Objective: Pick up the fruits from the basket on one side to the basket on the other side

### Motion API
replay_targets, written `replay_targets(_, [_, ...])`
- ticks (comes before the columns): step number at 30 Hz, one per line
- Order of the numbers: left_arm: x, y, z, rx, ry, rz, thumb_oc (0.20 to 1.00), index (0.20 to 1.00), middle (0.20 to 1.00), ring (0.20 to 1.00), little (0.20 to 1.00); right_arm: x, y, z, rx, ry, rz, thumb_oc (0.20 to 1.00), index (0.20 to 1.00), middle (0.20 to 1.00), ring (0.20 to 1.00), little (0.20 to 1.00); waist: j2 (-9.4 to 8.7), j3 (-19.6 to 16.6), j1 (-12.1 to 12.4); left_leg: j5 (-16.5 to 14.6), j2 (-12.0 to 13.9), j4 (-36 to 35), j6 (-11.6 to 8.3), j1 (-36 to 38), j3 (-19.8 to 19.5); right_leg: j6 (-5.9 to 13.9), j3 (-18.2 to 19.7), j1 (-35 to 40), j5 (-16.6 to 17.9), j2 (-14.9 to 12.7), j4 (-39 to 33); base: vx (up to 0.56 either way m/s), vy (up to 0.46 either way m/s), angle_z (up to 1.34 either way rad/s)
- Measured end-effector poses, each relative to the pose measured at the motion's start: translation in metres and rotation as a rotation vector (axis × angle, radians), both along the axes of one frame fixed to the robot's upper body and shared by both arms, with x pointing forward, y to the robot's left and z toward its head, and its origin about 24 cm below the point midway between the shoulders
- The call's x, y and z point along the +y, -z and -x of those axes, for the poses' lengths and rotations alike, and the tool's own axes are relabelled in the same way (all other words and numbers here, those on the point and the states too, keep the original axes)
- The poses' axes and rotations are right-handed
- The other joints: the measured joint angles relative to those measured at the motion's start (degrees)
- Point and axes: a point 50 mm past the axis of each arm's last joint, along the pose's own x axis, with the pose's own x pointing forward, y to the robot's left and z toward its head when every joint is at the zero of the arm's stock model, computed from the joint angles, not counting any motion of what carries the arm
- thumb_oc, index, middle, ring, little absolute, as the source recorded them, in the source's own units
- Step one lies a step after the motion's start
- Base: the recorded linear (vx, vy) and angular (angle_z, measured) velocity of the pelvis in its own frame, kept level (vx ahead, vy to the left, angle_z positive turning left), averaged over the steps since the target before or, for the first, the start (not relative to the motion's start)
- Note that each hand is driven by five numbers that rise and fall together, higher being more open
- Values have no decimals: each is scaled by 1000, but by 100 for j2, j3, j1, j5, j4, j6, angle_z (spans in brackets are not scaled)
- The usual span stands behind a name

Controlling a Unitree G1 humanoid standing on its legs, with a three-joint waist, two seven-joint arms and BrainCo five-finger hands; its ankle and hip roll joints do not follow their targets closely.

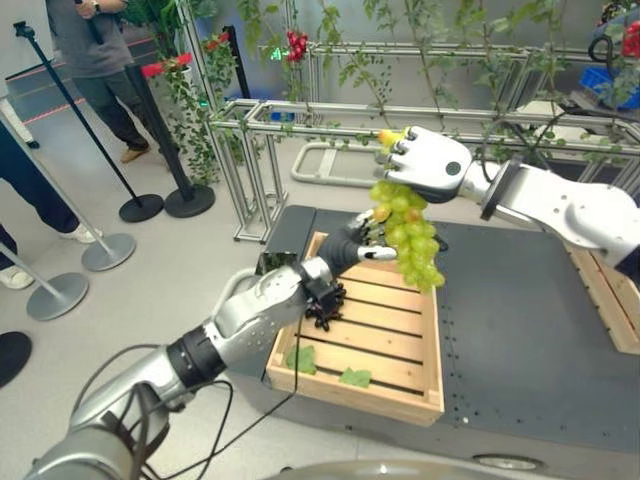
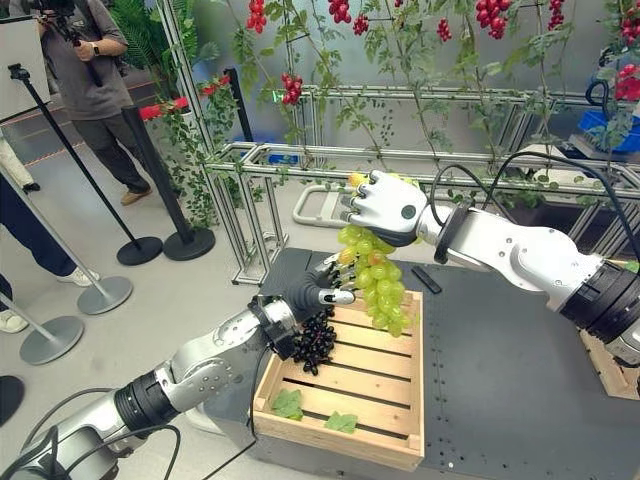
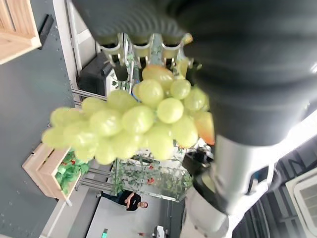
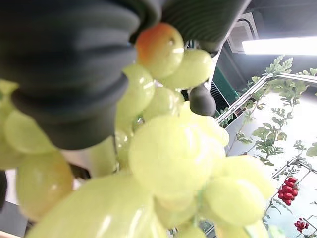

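Green grapes (image 2: 375,285) dangling above the wooden crate (image 2: 395,400) on the bench (image 2: 500,380), clamped at the stem by the right hand (image 2: 385,208), steadied from beside by the left hand (image 2: 322,285), its fingers spread open beside the bunch, apparently mid-handover.

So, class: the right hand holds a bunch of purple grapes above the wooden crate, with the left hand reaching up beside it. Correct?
Not quite. The grapes in the right hand are green, as the right eye view shows. They do hang above the wooden crate, with the left hand beside them.
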Motion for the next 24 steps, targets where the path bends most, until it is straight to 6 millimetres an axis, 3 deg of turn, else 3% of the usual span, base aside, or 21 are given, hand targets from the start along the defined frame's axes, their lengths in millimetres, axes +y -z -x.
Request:
replay_targets(16, [-3,7,-2,19,-10,-14,1000,1000,1000,1000,1000,20,-15,13,-63,-120,-15,200,200,200,200,200,-25,-49,6,-4,0,-8,6,-2,15,2,22,-33,-1,0,4,0,0,0])
replay_targets(24, [-22,8,12,114,77,71,1000,1000,1000,1000,1000,23,-15,16,-69,-146,-20,200,200,200,200,200,-38,-56,2,-8,-3,-8,11,-5,10,2,21,-37,-1,-2,3,0,0,0])
